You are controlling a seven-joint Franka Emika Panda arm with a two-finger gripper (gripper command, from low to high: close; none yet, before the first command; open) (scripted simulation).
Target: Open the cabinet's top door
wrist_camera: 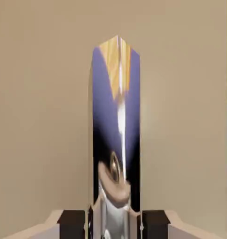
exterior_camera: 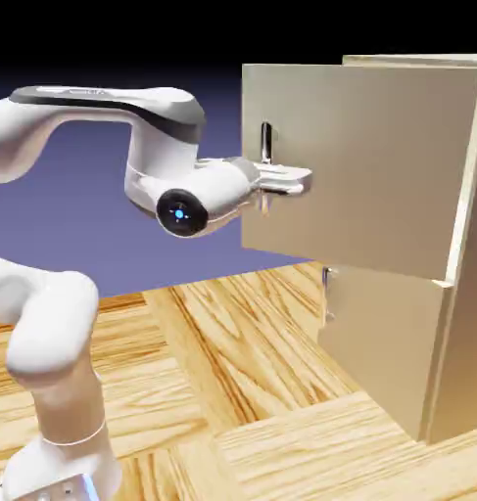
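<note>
In the exterior view, the cabinet [exterior_camera: 457,323] stood on the wooden table [exterior_camera: 232,391], at that view's right side. Its top door [exterior_camera: 369,166] was swung partly out from the cabinet body, its free edge with the vertical metal handle [exterior_camera: 266,147] pointing away from the cabinet toward the arm. The lower door [exterior_camera: 379,352] sat flat in the cabinet front beneath it, with its own small handle [exterior_camera: 326,294] at its left edge. The white arm [exterior_camera: 95,127] reached level across to the top door, and the gripper [exterior_camera: 269,181] was at the handle, its fingers open around the bar at its lower part.

In the hand view, the beige face of the top door [wrist_camera: 40,116] filled nearly the whole picture. The handle [wrist_camera: 116,140] rose as a shiny bar up the middle, mirroring blue-violet and wood tones. The two dark finger pads [wrist_camera: 71,223] stood just clear of the bar's foot on either side, so the gripper [wrist_camera: 116,224] was straddling the handle. A thin blue strip showed past the door's edge, far from the handle.
</note>
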